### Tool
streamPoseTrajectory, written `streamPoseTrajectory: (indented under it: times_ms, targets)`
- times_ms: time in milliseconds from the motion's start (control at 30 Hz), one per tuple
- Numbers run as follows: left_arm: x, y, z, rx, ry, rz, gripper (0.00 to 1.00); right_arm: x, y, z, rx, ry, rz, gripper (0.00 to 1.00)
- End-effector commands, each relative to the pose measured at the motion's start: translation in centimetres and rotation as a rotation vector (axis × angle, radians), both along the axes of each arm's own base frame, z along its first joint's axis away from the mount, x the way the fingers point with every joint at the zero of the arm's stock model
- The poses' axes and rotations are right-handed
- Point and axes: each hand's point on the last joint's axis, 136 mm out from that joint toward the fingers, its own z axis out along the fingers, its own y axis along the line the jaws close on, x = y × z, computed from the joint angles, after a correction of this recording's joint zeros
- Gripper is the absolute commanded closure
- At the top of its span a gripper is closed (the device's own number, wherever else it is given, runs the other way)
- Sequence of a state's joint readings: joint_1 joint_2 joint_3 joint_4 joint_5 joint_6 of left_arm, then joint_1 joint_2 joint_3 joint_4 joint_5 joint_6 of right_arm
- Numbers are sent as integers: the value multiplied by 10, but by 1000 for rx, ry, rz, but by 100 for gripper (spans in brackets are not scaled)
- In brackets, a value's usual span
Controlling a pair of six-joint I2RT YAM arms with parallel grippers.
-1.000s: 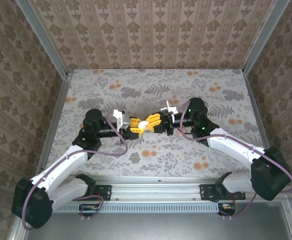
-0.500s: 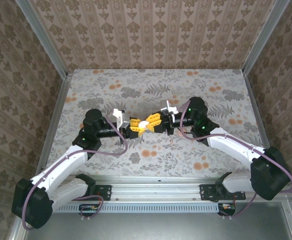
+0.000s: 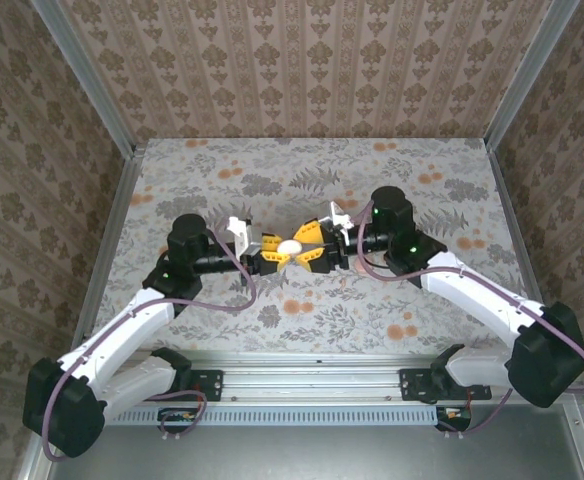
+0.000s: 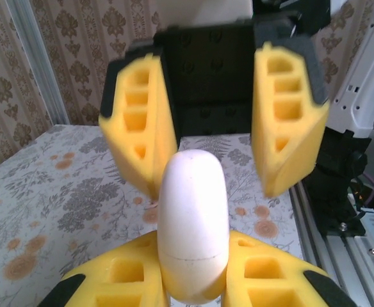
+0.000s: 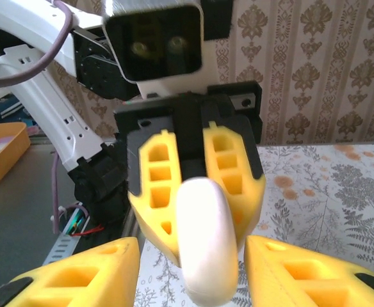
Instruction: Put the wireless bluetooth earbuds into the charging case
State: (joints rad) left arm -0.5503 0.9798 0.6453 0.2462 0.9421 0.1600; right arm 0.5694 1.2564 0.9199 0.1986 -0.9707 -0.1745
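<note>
- The left fingers (image 4: 273, 281) pinch one end of the white charging case (image 4: 193, 224), which is held above the tabletop (image 3: 392, 170) centre.
- The right fingers (image 4: 288, 115) stand spread on either side of the case, not touching it.
- Expect a light, rigid, slippery shell; grip its broad sides, clear of the lid seam.

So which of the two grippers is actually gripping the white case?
The left gripper: its yellow fingers are clamped on the white charging case. The right gripper faces it with jaws spread open.
</note>
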Motion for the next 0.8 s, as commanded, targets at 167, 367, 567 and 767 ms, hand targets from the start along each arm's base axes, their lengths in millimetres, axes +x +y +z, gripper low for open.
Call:
streamPoseTrajectory:
  times_ms: [167,367,567,767]
  targets:
    - [-2,3,5,48,-105,16,87,-4,0,6,-82,-63,17,53]
    - [-4,3,6,46,-104,7,87,-2,8,4,-96,-66,42,54]
    - [-5,3,6,47,-106,6,87,-1,14,1,-102,-55,63,56]
    - [-5,3,6,46,-108,5,87,-1,15,-3,-117,-42,75,58]
